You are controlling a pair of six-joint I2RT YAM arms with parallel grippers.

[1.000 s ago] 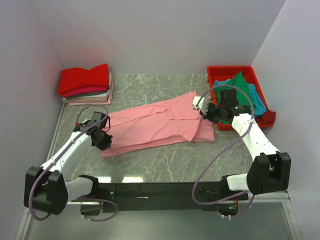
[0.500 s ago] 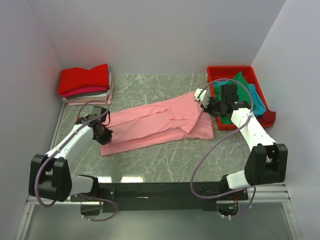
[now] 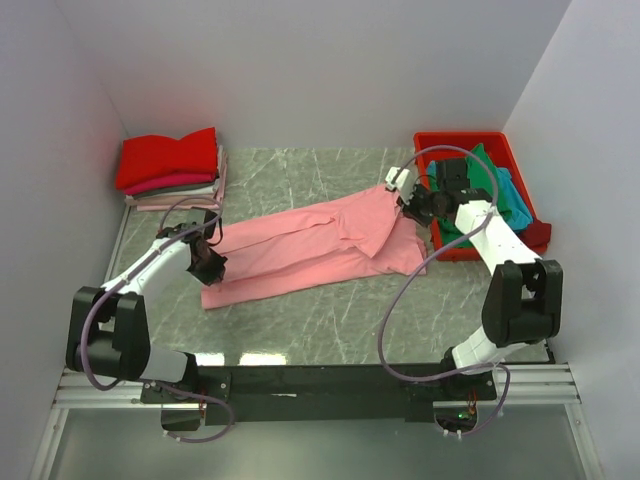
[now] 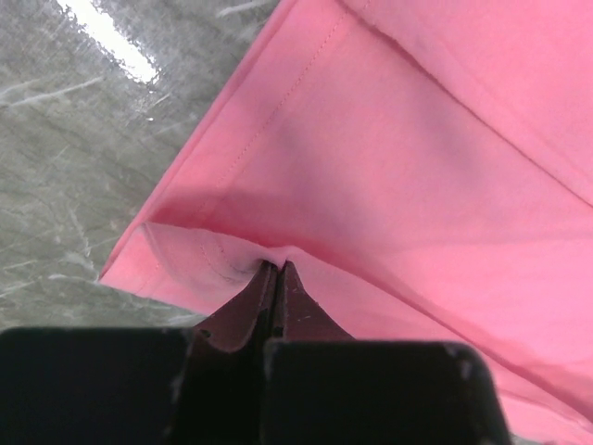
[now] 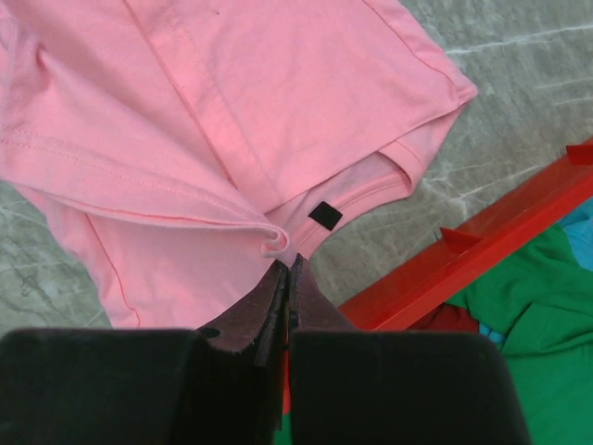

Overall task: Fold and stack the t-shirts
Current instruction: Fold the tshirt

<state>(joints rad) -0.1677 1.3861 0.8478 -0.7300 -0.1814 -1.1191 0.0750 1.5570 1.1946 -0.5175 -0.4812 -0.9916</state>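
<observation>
Two ends of the pink shirt (image 3: 300, 250) are pinched, left gripper (image 4: 276, 271) at the hem, right gripper (image 5: 287, 266) at the collar, its length slanting between.

A lab test booth (bare white walls (image 3: 300, 70)) around a marble-patterned table (image 3: 330, 320) and mounting rail (image 3: 300, 381).

Top view: bright, even, diffuse; lit from overhead. Throws soft, pale shadows. Glares white on the table (image 3: 245, 357) near its front edge. Tints the left wall (image 3: 95, 120) faintly red beside the folded stack (image 3: 170, 160). Left wrist view: blows out a white streak on the stone top-left; darkens the pink t-shirt (image 4: 417, 167) in a soft patch just ahead of the left gripper (image 4: 276, 267). Right wrist view: even, sharp on seams; goes dark and blurred along the bottom edge, as in left wrist.
</observation>
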